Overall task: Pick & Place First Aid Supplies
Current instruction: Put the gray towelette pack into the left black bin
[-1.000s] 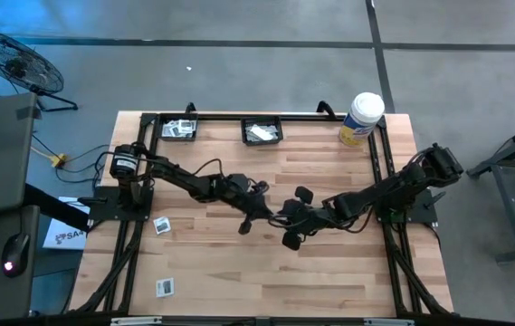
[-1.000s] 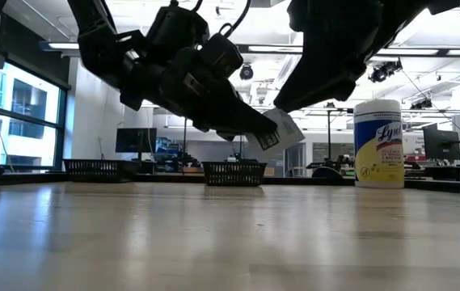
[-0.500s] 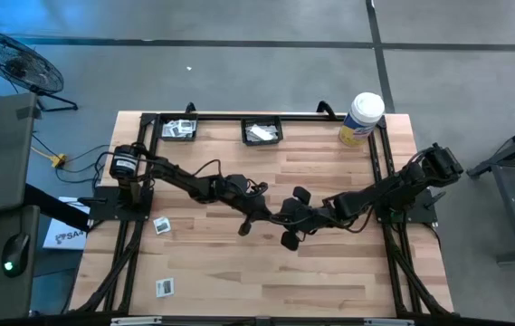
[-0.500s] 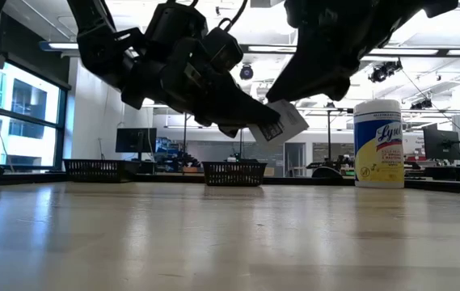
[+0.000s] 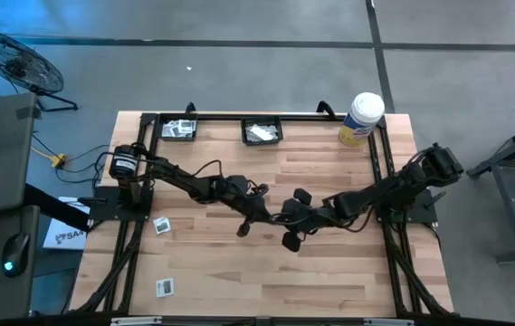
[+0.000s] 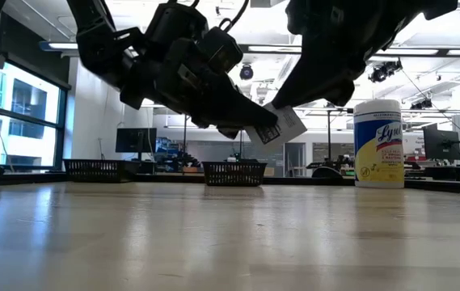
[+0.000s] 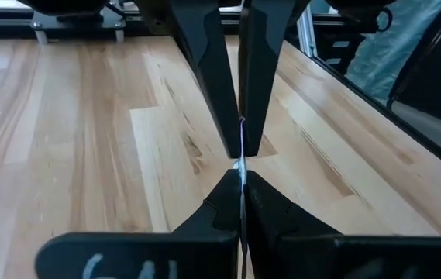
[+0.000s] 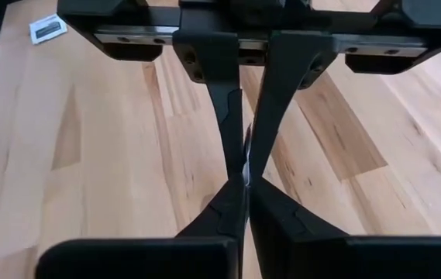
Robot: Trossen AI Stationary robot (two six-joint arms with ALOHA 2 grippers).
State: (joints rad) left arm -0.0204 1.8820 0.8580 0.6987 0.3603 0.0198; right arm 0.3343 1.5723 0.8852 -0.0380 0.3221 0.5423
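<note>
Pale wood planks of the worktop (image 5: 329, 272) fill the foreground of the overhead frame, where one white square packet with a dark centre (image 5: 165, 288) lies at lower left and a second (image 5: 161, 225) sits further up beside the left arm's base. At mid-frame the two dark arms meet above the boards: the left tool (image 6: 272, 127) and the right tool (image 8: 243, 180) are both pressed together on the same white packet (image 6: 278, 125), each pinching an edge of it, so it hangs tilted between them clear of the wood. Seen edge-on from the left wrist camera, the packet (image 7: 241, 163) shows as a thin white line between opposing fingertips. Along the far edge, at the top of the overhead frame, two black baskets (image 5: 179, 129) (image 5: 262, 131) hold more white packets, and a white tub with yellow label (image 5: 361, 118) stands at upper right.
</note>
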